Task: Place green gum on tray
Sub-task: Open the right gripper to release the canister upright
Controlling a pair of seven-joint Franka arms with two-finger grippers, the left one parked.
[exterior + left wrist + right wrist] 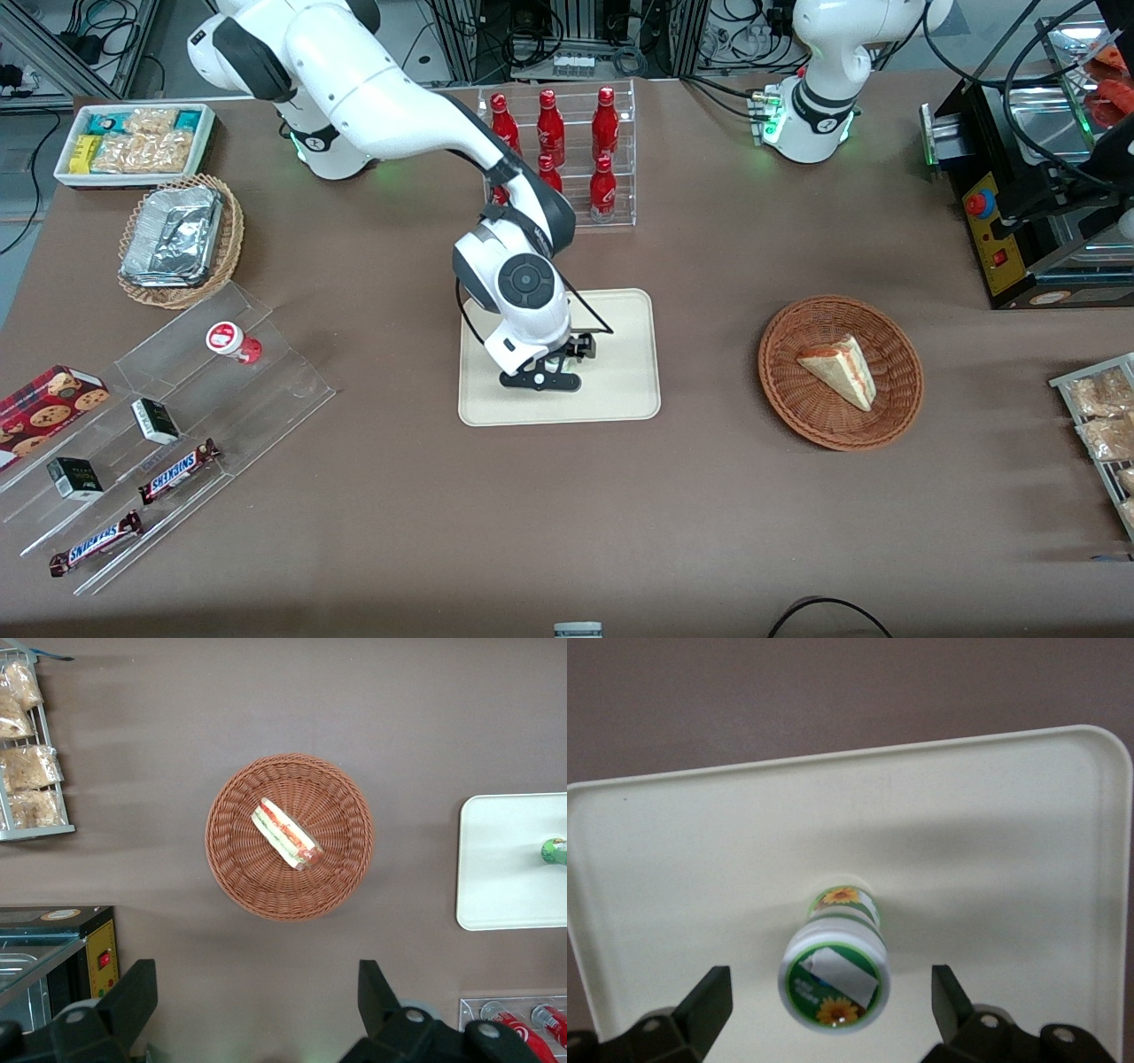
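The green gum [834,979], a small canister with a white-rimmed green lid and a sunflower label, stands upright on the cream tray [992,842]. My gripper [831,1001] hangs just above it with its fingers [709,1001] wide open on either side, clear of the lid. In the front view the gripper [554,368] sits low over the tray [620,390], and the wrist hides most of the gum. In the left wrist view a bit of the gum [555,850] shows on the tray [505,859].
A brown wicker basket [895,399] with a sandwich wedge lies toward the parked arm's end. A clear rack of red bottles [567,151] stands farther from the camera than the tray. A stepped acrylic stand [159,425] holds a red-lidded canister [232,341] and snack bars.
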